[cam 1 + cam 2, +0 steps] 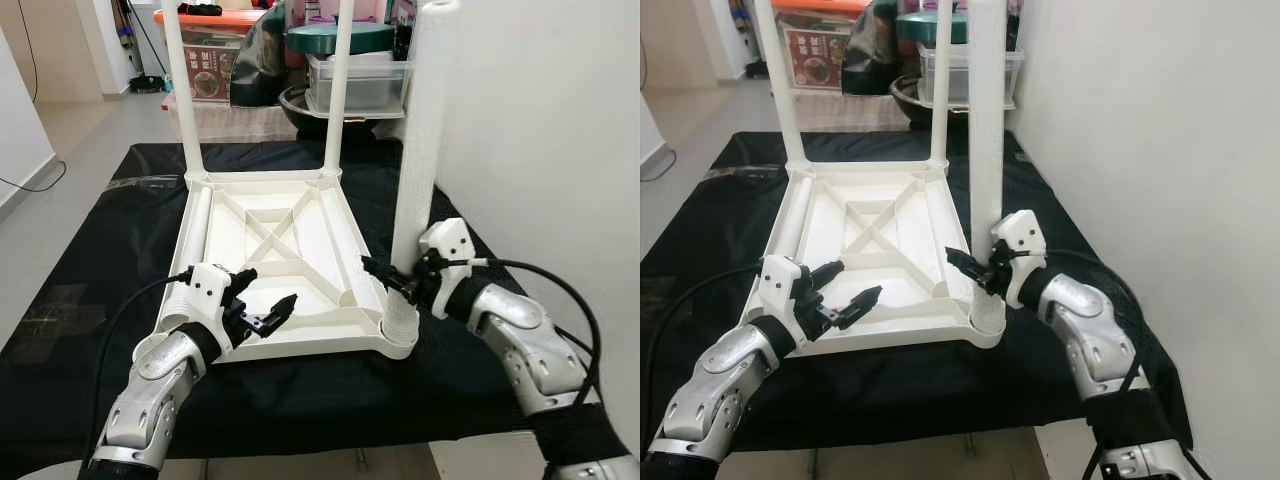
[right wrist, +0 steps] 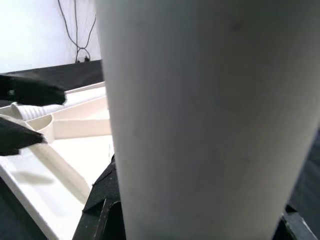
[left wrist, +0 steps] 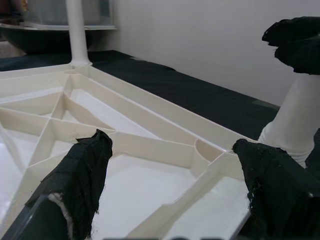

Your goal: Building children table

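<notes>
Left eye view: near-corner table leg (image 1: 418, 150) within right pincer (image 1: 398, 282).

Bright, even indoor light; wrist views blurred close-up.

Camera positions: two head views, two wrist views.
Both head cameras look forward and down from above the black-draped worktop (image 1: 90, 250), sharing the upturned white plastic tabletop (image 1: 300, 225). The left wrist camera sits low and close over its ribbing; the right wrist camera presses against the near-right upright white leg (image 2: 210, 115).
</notes>
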`<state>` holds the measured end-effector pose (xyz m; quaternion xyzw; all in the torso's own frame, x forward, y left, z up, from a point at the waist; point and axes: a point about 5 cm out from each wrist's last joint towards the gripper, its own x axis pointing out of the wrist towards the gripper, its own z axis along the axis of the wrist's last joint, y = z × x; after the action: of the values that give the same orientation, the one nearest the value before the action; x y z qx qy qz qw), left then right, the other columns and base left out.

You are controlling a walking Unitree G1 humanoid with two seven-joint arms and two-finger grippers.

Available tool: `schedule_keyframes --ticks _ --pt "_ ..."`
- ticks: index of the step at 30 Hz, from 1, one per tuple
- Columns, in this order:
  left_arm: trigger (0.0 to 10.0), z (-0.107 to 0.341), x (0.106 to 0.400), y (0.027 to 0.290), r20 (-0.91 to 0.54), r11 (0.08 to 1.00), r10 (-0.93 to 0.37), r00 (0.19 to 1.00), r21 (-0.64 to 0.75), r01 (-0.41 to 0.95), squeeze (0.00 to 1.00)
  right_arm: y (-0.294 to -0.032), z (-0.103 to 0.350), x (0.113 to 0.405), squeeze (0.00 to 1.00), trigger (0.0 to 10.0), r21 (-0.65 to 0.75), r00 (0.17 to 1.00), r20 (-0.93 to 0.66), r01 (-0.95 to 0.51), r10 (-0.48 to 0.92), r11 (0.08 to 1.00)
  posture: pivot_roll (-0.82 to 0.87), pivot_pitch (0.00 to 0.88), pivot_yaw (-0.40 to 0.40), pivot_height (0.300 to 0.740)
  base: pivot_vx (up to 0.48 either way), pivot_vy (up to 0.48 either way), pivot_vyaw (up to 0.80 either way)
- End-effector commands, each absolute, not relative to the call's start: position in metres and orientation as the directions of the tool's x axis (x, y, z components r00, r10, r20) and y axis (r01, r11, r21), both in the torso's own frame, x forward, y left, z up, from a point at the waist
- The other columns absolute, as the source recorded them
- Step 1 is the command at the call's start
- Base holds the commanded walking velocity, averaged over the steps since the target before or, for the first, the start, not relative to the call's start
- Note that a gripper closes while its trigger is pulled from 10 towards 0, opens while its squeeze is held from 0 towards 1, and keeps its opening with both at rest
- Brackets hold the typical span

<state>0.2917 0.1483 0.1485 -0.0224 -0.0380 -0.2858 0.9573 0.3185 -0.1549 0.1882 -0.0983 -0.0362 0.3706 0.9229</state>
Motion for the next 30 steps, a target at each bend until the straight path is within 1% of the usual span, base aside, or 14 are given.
schedule_keyframes --ticks 1,6,11,16,21,30 --pt "10.0 0.148 0.293 0.147 0.085 0.833 -0.549 0.832 -0.033 0.553 0.00 -0.148 0.177 0.315 0.00 0.0 -0.196 0.705 -0.040 -0.701 0.709 0.686 0.04 0.000 -0.087 0.740 0.000 0.000 0.00" --pt "10.0 0.148 0.292 0.147 0.087 0.834 -0.547 0.833 -0.035 0.551 0.00 -0.146 0.174 0.314 0.00 0.0 -0.206 0.691 -0.059 -0.714 0.720 0.669 0.04 0.000 -0.092 0.740 0.000 0.000 0.00" --pt "10.0 0.148 0.291 0.146 0.091 0.832 -0.547 0.832 -0.046 0.552 0.00 -0.147 0.171 0.313 0.00 0.0 -0.148 0.692 -0.047 -0.718 0.721 0.680 0.04 0.000 -0.092 0.740 0.000 0.000 0.00" --pt "10.0 0.149 0.291 0.147 0.095 0.831 -0.546 0.832 -0.064 0.553 0.00 -0.153 0.166 0.316 0.00 0.0 -0.034 0.711 -0.045 -0.703 0.702 0.710 0.04 0.000 -0.092 0.740 0.000 0.000 0.00" --pt "10.0 0.150 0.291 0.147 0.095 0.831 -0.546 0.833 -0.064 0.552 0.00 -0.152 0.163 0.315 0.00 0.0 -0.034 0.706 -0.048 -0.708 0.706 0.706 0.04 0.000 -0.094 0.740 0.000 0.000 0.00" --pt "10.0 0.149 0.292 0.147 0.093 0.834 -0.542 0.835 -0.062 0.548 0.00 -0.143 0.153 0.309 0.00 0.0 -0.016 0.690 -0.058 -0.723 0.722 0.690 0.04 0.000 -0.093 0.740 0.000 0.000 0.00"
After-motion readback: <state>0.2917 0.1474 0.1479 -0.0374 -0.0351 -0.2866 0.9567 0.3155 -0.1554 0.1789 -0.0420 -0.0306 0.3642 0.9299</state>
